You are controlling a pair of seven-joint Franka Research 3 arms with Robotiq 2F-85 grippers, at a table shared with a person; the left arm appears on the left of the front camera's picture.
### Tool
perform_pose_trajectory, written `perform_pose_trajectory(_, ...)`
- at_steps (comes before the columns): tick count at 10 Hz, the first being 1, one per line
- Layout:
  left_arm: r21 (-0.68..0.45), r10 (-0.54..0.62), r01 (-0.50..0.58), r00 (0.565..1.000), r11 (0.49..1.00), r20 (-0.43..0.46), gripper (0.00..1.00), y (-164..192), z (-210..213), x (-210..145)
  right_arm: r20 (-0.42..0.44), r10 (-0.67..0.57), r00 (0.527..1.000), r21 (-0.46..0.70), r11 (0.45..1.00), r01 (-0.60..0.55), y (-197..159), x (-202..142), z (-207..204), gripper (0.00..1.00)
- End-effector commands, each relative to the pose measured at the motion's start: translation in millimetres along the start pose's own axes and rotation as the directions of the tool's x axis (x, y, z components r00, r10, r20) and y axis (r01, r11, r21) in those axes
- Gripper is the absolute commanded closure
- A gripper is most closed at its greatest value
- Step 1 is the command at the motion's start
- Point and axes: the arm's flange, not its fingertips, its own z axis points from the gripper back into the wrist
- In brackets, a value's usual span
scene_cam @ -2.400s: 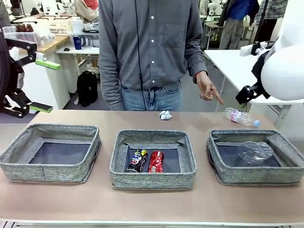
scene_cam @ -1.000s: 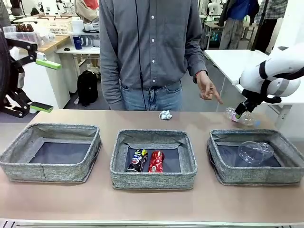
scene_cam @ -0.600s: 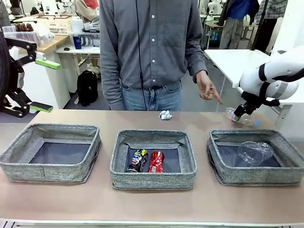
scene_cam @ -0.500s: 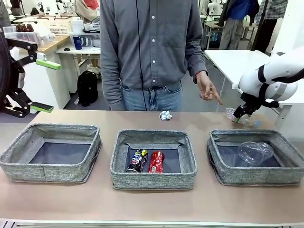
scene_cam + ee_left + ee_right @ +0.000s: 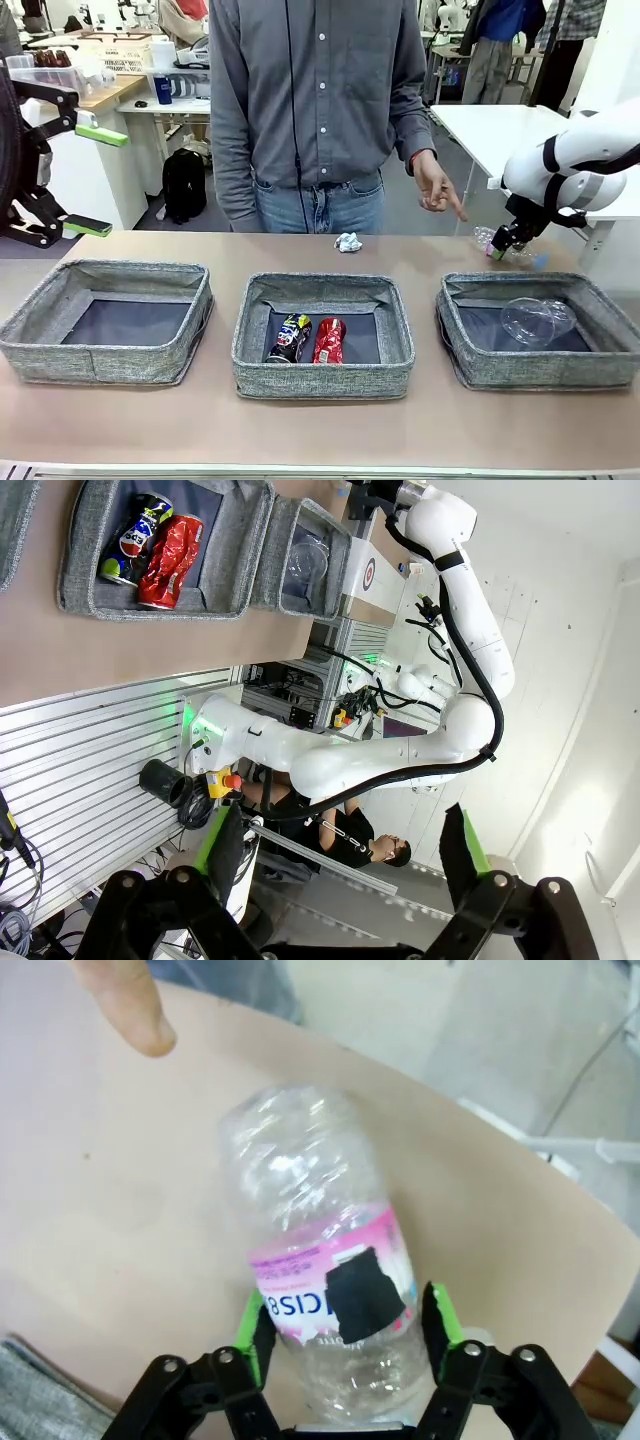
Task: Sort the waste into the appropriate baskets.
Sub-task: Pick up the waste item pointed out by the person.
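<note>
Your right pincer (image 5: 345, 1310) is down on the beige worktop (image 5: 100, 1210) at its far right corner, straddling the clear plastic bottle with a pink label (image 5: 310, 1210), which lies on its side. One green pad touches the label and the other sits just beside it, so you cannot tell whether the bottle is truly clenched. The person's hand (image 5: 435, 188) points a finger down near the bottle, apart from it.

The right grey woven-fabric basket (image 5: 540, 283), just in front of that spot, holds a crushed clear plastic bottle (image 5: 535, 320). The middle basket (image 5: 320, 285) holds the dark multicoloured drink can (image 5: 290, 338) and the red drink can (image 5: 328, 340), lying side by side. The left basket (image 5: 100, 272) shows its dark bottom. The small white-silver paper ball (image 5: 347, 242) rests on the worktop behind the middle basket.

Your left pincer (image 5: 343, 830) hangs off the worktop's left edge, released, its fingers spread wide.
</note>
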Motion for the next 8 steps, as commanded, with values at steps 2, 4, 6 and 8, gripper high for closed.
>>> perform_pose_trajectory(2,-0.021,-0.02,0.02,1.0,1.0,-0.003,0.0,1.1,-3.2,-1.6,-0.004,0.002,1.0,0.019,1.0,-0.002,-1.6,7.0,-0.3,1.0)
perform_pose_trajectory(4,-0.021,-0.02,0.02,1.0,1.0,-0.003,0.0,1.1,-3.2,-1.6,-0.003,-0.003,1.0,0.026,1.0,0.003,-2.3,5.6,-1.5,0.94)
perform_pose_trajectory(6,-0.021,-0.02,0.02,1.0,1.0,-0.003,0.0,1.1,-3.2,-1.6,0.002,-0.028,1.0,0.056,0.998,0.028,-1.7,5.7,-1.6,1.0)
perform_pose_trajectory(8,-0.021,-0.02,0.02,1.0,1.0,-0.003,0.0,1.1,-3.2,-1.6,0.018,-0.053,0.998,0.055,0.997,0.052,-0.7,7.7,2.8,1.0)
